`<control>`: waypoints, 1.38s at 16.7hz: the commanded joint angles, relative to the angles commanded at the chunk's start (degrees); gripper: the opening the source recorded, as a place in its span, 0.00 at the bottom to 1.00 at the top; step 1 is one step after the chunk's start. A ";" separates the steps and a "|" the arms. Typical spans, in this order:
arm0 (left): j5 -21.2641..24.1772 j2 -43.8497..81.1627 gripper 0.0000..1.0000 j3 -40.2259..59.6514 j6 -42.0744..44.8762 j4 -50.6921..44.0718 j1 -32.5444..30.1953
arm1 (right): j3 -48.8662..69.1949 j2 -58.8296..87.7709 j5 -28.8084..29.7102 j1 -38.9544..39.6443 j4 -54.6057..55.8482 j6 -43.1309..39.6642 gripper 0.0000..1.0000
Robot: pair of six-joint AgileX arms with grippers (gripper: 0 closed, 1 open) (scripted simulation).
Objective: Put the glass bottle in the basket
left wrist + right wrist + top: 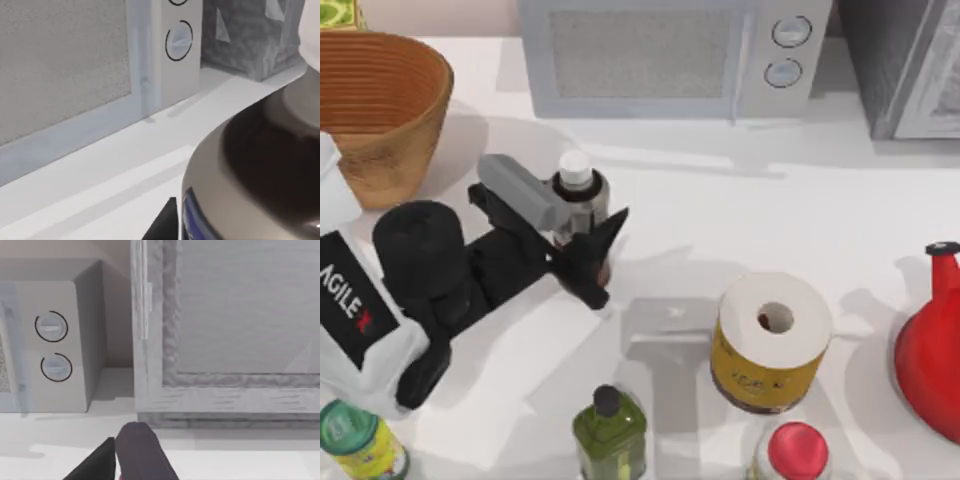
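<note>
Jaws of the left gripper [582, 240] are pinching the glass bottle [580, 205], one dark finger on each side of its lower body, in the left half of the worktop [720, 210] in front of the microwave [670, 55]. From above, the bottle stands upright with its white cap showing above a grey-silver shoulder, and the AgileX-marked left arm reaches to it from the lower left. In the left wrist view the glass bottle [260, 170] sits very close, its grey label and dark body large in front, a dark fingertip [165, 225] just beside it and the microwave [100, 75] with a round knob behind.

Well apart to the upper left stands the basket [380, 110], a tan woven one with ribbed sides, at the worktop's far left corner.

Nearer the front edge are an olive-green bottle [610, 430] with a black cap, a roll of paper [770, 340] with a yellow wrapper, a red-capped bottle [795, 450], a red jug [932, 340] at the right edge, and a green-lidded jar [355, 440] at the lower left.

In the right wrist view the right gripper [127, 455] hangs above the worktop, facing a grey cabinet [230, 330] beside the microwave [50, 345]; I cannot tell whether its jaws are spread or pressed together.
</note>
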 joint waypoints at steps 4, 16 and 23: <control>-0.89 -6.39 0.00 7.45 1.47 -10.49 4.49 | 0.00 0.00 0.00 0.00 0.00 0.00 1.00; -13.43 -30.10 0.00 29.96 -1.06 -61.19 23.19 | 0.00 0.00 0.00 0.00 0.00 0.00 1.00; -18.35 -36.30 0.00 31.32 -3.00 -66.77 28.45 | 0.00 0.00 0.00 0.00 0.00 0.00 1.00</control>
